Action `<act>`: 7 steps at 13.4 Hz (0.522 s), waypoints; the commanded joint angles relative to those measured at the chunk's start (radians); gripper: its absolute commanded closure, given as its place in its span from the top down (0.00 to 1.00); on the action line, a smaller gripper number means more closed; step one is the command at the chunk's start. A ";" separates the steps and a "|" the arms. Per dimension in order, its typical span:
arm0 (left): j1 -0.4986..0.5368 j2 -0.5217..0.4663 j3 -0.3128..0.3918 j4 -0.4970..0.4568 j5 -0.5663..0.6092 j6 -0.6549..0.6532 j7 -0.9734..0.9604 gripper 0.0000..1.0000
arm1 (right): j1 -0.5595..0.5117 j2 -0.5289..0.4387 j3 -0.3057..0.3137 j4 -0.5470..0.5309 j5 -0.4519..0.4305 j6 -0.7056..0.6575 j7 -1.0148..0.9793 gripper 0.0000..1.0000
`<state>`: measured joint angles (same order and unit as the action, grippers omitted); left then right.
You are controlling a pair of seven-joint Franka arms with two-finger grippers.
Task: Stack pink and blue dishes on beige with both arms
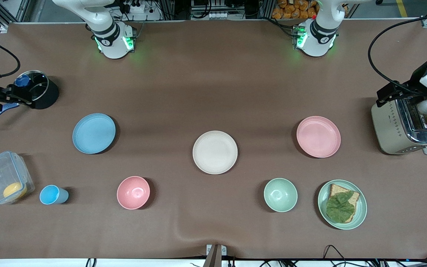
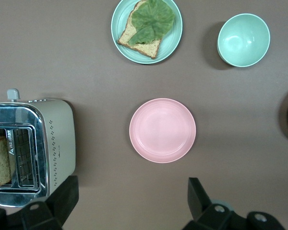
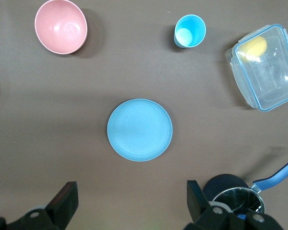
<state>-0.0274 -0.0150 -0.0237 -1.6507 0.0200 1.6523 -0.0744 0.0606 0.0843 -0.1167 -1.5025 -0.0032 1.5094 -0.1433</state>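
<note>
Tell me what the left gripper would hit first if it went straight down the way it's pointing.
Probably bare table: the open left gripper aims just short of the flat round pale pink plate, though depth is unclear.

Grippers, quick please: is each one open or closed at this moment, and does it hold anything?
Left gripper: open, holding nothing, above the pink plate.
Right gripper: open, holding nothing, above the blue plate.

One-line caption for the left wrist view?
Open left hand above pink plate, beside toaster.
</note>
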 commanded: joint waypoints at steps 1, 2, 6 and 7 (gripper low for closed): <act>0.000 0.009 -0.002 0.023 0.021 -0.019 0.018 1.00 | -0.001 0.008 0.005 0.018 -0.009 -0.009 0.014 1.00; 0.000 0.009 -0.002 0.023 0.021 -0.019 0.016 1.00 | -0.001 0.008 0.005 0.018 -0.009 -0.009 0.014 1.00; 0.003 0.009 -0.002 0.023 0.020 -0.019 0.021 1.00 | -0.001 0.008 0.005 0.018 -0.009 -0.011 0.014 1.00; 0.006 0.009 -0.002 0.023 0.020 -0.019 0.021 1.00 | -0.001 0.008 0.005 0.018 -0.009 -0.011 0.014 1.00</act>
<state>-0.0265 -0.0149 -0.0236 -1.6507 0.0200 1.6523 -0.0717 0.0606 0.0843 -0.1166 -1.5025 -0.0032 1.5094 -0.1433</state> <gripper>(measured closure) 0.000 0.000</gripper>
